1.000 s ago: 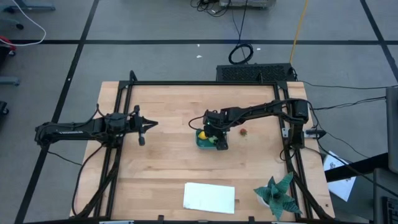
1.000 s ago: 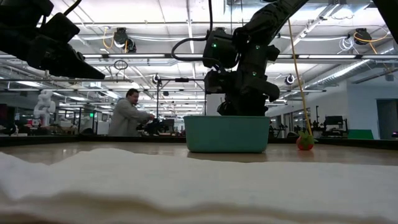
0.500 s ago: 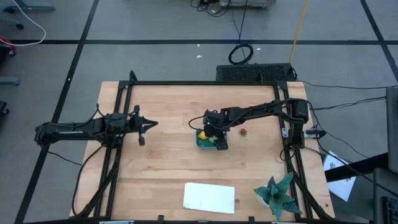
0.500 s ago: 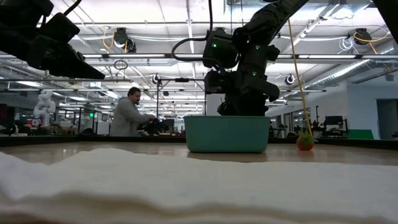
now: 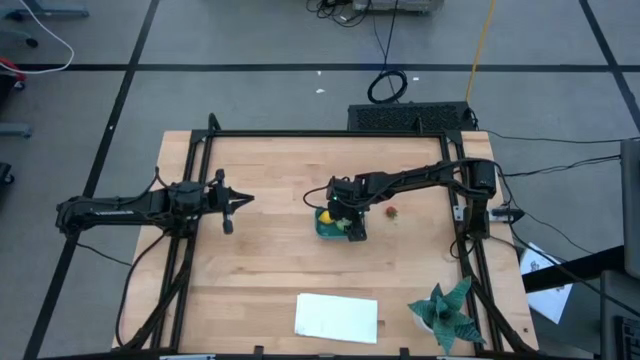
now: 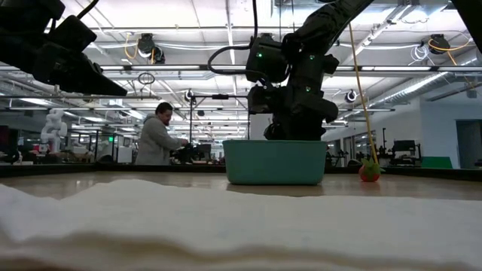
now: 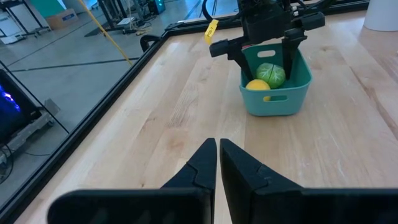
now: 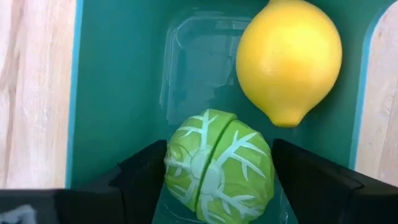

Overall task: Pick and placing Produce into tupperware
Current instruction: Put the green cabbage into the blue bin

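The teal tupperware (image 8: 118,74) stands near the table's middle (image 5: 321,231). In it lie a yellow lemon (image 8: 289,59) and a light green ball (image 8: 217,168), both resting on its floor. My right gripper (image 8: 219,174) reaches down into the tub from above, its jaws apart, one finger on each side of the green ball. A small dark red piece (image 5: 391,211) sits on the wood to the right of the tub. My left gripper (image 7: 218,146) hovers shut above the table's left part (image 5: 246,198), holding nothing. My right gripper has its two fingers (image 8: 140,177) close against the green ball's opposite sides (image 8: 177,165), slanting down from above into the tub. Whether they touch the ball, I cannot tell. The ball lies in the tub beside the lemon.
A flat white rectangle (image 5: 337,316) lies near the front edge and fills the low view's foreground (image 6: 226,218). A spiky teal plant (image 5: 448,312) stands at the front right corner. Black rails (image 5: 190,180) frame the table. A person (image 6: 154,139) stands far behind.
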